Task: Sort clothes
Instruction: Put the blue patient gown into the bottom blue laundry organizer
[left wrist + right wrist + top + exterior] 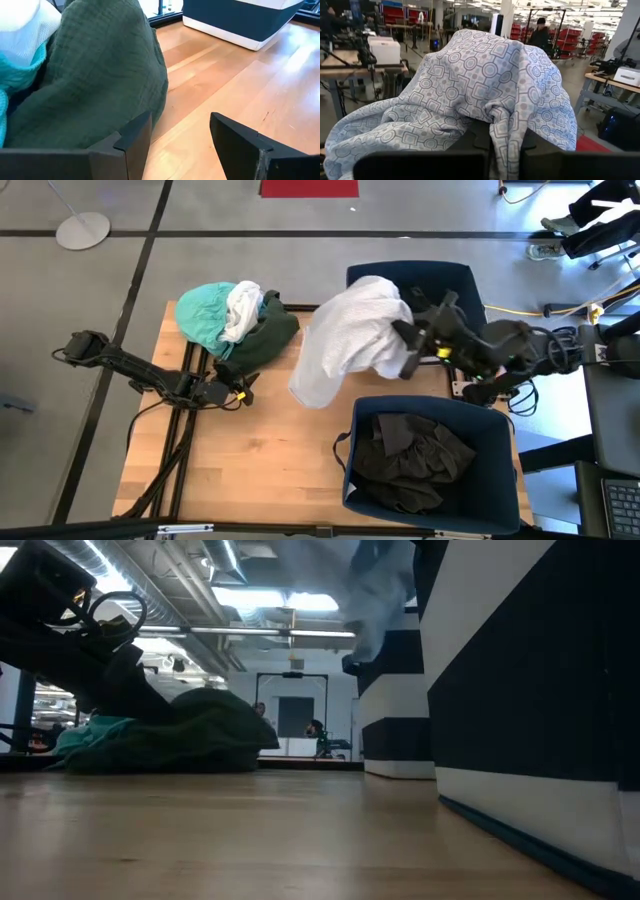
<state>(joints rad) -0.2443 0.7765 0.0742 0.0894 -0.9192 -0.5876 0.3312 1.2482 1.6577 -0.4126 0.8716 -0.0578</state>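
White patterned garment (345,340) held aloft by the right gripper (408,345), pile of clothes waiting at the tabletop's far left.

Right gripper hangs above the tabletop (270,450) beside the far navy bin (460,283), pinching the white garment, which drapes down over the bin's edge; the right wrist view shows the grey-printed cloth (485,85) bunched between the dark fingers (420,165). Dark garments (410,460) fill the near navy bin (500,500). Left gripper (228,392) sits low over the wood, its fingers (135,135) spread and holding nothing, just beside the dark green garment (265,340). That green piece lies heaped with a teal garment (205,315) and a small white one (243,308) on top.
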